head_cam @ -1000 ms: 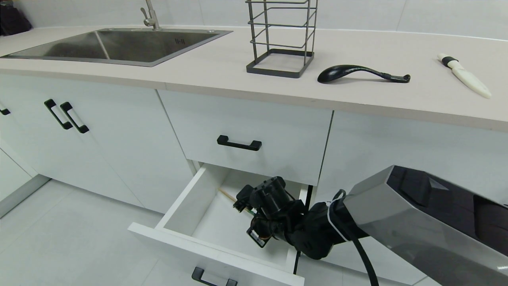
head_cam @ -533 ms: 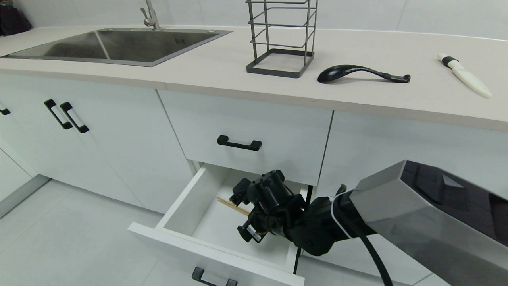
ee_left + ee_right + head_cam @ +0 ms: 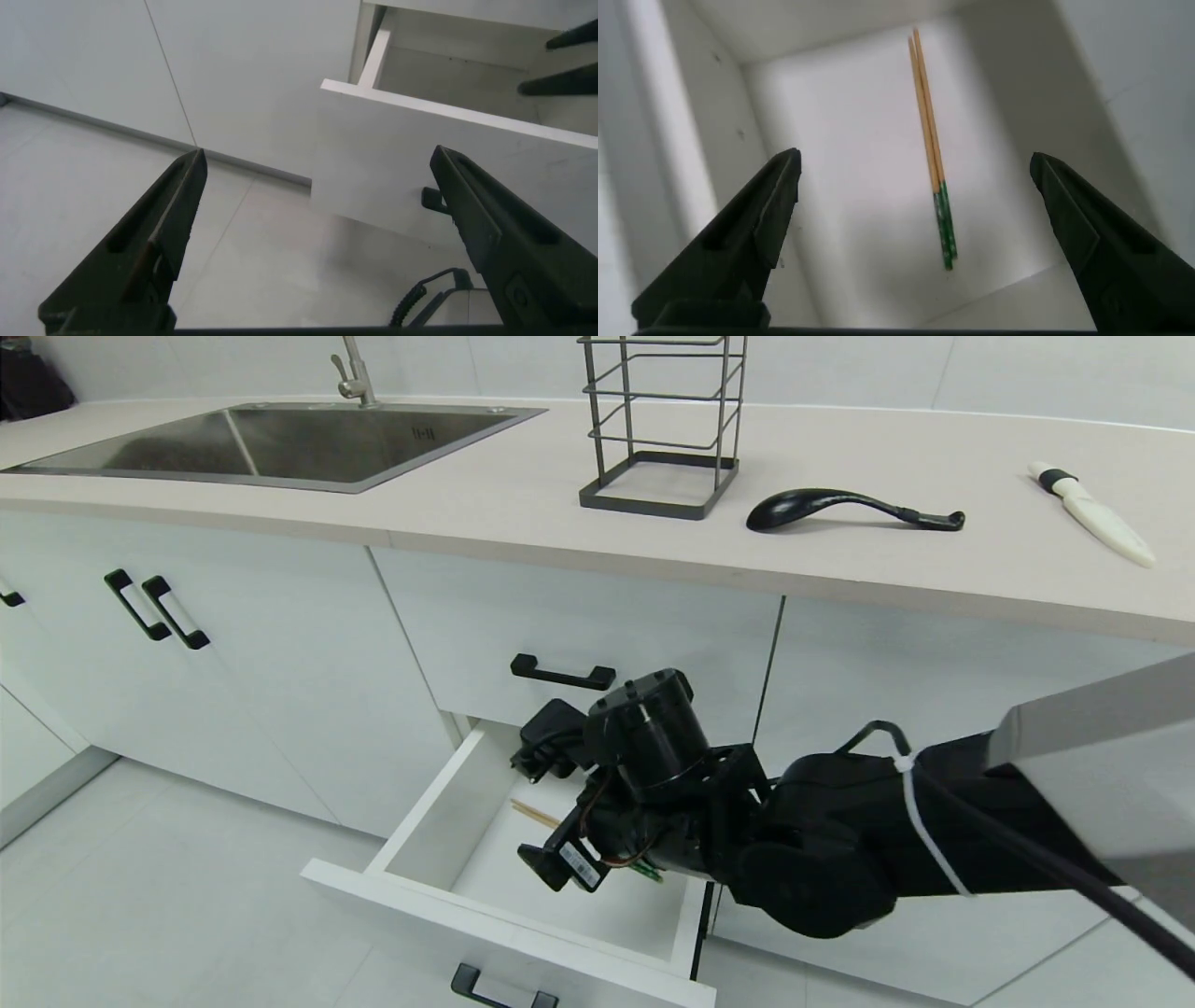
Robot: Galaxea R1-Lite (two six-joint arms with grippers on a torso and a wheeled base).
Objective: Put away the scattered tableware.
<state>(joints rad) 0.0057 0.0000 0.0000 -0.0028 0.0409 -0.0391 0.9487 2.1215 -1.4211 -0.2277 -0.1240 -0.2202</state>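
1. Our right gripper (image 3: 913, 163) hangs over the open drawer (image 3: 504, 917), jaws spread wide with nothing between them. The green-tipped chopsticks (image 3: 930, 159) lie flat and side by side on the drawer floor beneath it.
2. Our left gripper (image 3: 318, 159) is just as wide open and empty, low beside the drawer front.
3. Two pieces remain on the counter (image 3: 523, 504): a black ladle (image 3: 822, 508) just beside the wire rack (image 3: 661, 429), and a pale knife (image 3: 1097, 518) well apart from it, farther to our right.
4. We judge the ladle rigid and light, with a glossy surface that could slip. The arched middle of its handle lifts off the counter, so that is where we would close on it.
5. The knife looks stiff and light. We cannot tell from here whether its blade is bare or sheathed, so we would take it by the dark-banded handle end and squeeze firmly across its narrow width.
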